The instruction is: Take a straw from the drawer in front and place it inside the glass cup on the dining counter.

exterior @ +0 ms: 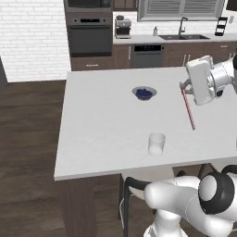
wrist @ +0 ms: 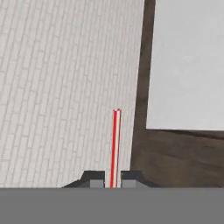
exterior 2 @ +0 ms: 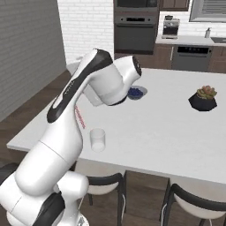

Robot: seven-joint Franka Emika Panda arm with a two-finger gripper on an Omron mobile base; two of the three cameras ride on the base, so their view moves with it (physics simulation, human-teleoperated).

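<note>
Gripper: the two small dark finger tips of the gripper are squeezed tight on the thin pinkish-red straw. In the hand view the straw sticks straight out from between them.
Straw: in the left base view the straw hangs from the white hand, up over the right part of the big white slab counter. It slants down toward the near side. In the right base view a short bit of the straw peeks out beside the white arm.
Glass cup: the small clear glass cup stands upright near the front edge of the counter. It is to the left of the straw's low end and apart from it. From the right side the cup sits just past the arm.
Bowl: a shallow bluish bowl with dark blue stuff in it sits farther back on the counter, well apart from the cup.
Plant: a little green and orange plant in a black pot stands on the right part of the counter.
Chairs: dark chair backs are tucked in under the near edge.
</note>
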